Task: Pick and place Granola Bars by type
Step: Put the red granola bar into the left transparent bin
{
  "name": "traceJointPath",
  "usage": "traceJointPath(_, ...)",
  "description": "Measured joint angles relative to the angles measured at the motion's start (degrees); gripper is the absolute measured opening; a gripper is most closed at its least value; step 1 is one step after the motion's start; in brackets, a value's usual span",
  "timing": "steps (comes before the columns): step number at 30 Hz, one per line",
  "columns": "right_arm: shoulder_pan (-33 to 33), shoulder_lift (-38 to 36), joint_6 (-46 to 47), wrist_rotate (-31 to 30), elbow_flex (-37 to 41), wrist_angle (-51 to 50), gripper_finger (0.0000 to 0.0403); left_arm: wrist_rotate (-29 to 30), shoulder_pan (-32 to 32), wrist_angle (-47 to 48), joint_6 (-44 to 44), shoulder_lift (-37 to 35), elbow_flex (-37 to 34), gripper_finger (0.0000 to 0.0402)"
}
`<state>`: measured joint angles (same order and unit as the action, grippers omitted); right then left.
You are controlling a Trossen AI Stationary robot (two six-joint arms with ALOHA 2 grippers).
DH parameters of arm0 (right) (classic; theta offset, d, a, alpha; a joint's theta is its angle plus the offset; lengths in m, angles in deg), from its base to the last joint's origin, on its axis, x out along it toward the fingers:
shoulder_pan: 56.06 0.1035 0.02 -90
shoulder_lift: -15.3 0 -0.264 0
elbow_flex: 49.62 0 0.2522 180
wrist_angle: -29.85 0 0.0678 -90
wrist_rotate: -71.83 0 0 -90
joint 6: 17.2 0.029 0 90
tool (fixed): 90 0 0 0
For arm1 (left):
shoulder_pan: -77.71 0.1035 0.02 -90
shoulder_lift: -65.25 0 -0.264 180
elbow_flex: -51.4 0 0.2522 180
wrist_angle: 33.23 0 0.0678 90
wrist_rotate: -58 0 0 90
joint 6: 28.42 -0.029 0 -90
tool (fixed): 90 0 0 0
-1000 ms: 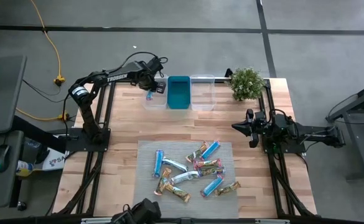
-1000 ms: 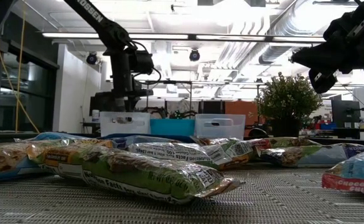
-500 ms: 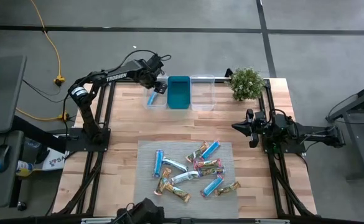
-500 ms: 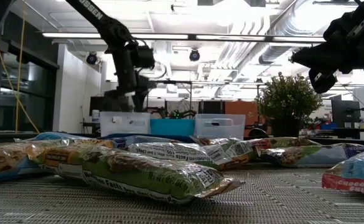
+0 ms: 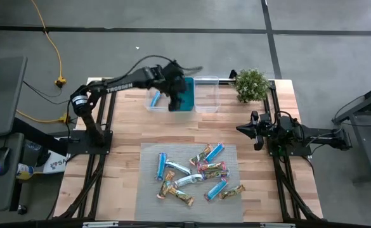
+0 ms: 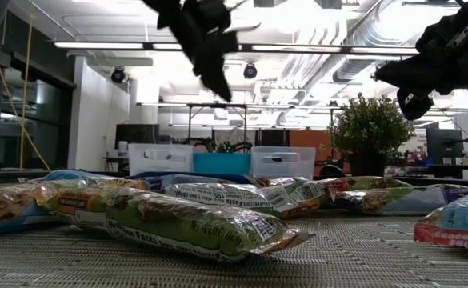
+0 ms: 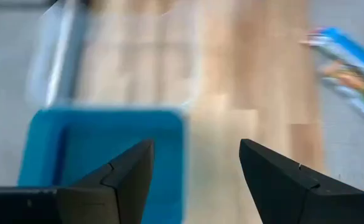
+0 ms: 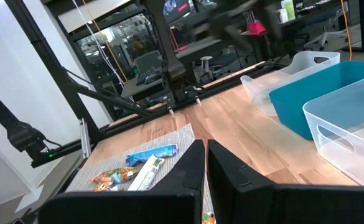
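Note:
Several granola bars [image 5: 195, 171] in blue, silvery and tan-green wrappers lie scattered flat on a grey mat [image 5: 148, 190]; the low view shows them close up [image 6: 194, 220]. One blue bar [image 5: 154, 98] lies inside the left clear bin [image 5: 151, 104]. My left gripper [image 5: 174, 101] hangs open and empty above the teal bin [image 5: 186, 88], high in the low view [image 6: 218, 80]; its wrist view looks down on the teal bin [image 7: 57, 149] between the spread fingers [image 7: 194, 149]. My right gripper [image 5: 239, 129] waits shut near the table's right edge [image 8: 200, 146].
Three bins stand in a row at the far edge: clear, teal, and a second clear bin [image 5: 206, 94]. A potted plant [image 5: 251, 84] stands at the far right corner. Bare wood [image 5: 191, 130] lies between bins and mat.
My left gripper has risen from just above the left clear bin and swung toward the table's right and near side, ending high over the teal bin. The blue bar has been let go and now lies in the left clear bin. The right arm has kept still.

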<state>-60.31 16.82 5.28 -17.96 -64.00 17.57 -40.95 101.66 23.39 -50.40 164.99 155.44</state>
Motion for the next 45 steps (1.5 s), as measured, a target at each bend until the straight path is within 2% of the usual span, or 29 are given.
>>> traceJointPath(4,0.0,0.0,0.0,0.0,0.0,0.02,0.0,1.0,-6.27,0.04,-0.64,0.0,0.34,0.0233)
traceJointPath(11,0.0,0.0,0.0,0.0,0.0,0.0,0.0,7.08,-16.73,-1.97,0.58,0.61,0.31,0.0234)
traceJointPath(21,-0.01,0.0,0.0,0.0,0.0,0.0,0.0,12.37,-27.94,-11.33,-0.26,4.91,0.31,0.0234)
traceJointPath(35,0.01,0.0,0.01,0.0,0.0,0.0,0.0,11.1,-36.89,-16.63,1.31,13.86,0.27,0.0234)
traceJointPath(45,0.0,-0.02,0.01,0.0,0.0,0.0,0.0,13.02,-39.39,-21.12,5.47,18.47,0.36,0.0234)
